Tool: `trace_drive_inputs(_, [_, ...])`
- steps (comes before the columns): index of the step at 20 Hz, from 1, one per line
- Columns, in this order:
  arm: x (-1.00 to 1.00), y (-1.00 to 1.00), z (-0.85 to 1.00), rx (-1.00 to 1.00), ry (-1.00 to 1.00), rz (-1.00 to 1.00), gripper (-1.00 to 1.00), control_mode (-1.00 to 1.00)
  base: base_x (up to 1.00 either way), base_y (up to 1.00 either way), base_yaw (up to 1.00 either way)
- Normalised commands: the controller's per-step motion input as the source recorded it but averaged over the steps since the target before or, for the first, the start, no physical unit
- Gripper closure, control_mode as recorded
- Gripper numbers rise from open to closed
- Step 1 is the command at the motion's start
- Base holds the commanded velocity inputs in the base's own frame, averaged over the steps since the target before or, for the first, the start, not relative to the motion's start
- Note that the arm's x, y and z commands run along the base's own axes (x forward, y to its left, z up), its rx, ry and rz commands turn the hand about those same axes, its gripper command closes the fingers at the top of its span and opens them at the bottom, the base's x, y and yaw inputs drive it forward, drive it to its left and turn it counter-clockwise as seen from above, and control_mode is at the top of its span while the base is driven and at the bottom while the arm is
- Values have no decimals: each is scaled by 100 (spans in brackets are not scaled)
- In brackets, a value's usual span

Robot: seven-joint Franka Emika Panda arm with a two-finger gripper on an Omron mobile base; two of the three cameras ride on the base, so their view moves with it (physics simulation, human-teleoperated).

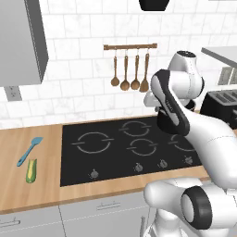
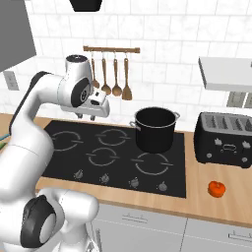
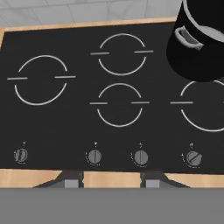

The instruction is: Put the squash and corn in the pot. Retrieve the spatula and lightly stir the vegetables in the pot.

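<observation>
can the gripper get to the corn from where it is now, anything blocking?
Probably yes. The corn lies in the open on the counter left of the cooktop, beside the spatula, with nothing over it. The gripper hangs above the cooktop, holding nothing.

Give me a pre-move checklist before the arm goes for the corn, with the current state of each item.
1. Corn reachable and unobstructed: ok, it lies on the wooden counter left of the cooktop.
2. Spatula clear of the corn: ok, it lies just beyond the corn and apart from it.
3. Gripper empty: ok, nothing sits between the fingertips.
4. Gripper over the corn: not ok, it hangs over the cooktop.
5. Pot ready: ok, upright on a rear burner, no lid.
6. Squash already in the pot: cannot tell, its inside is hidden.
</observation>
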Motion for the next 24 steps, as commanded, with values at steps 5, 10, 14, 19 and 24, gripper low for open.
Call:
trace_drive_inputs(5, [-9,-7,0,0,0,-1,-100,-100,0,0,0])
trace_drive_inputs(10, [-1,-75,-8,4,0,-6,-100,-100,0,0,0])
trace_drive_inputs(14, [0,-100,-20,5,2,-11,-100,-100,0,0,0])
trace_drive_inputs(19, [0,-100,-24,4,4,-11,-100,-100,0,0,0])
trace_drive_inputs(24, [0,-100,-27,1,4,-9,-100,-100,0,0,0])
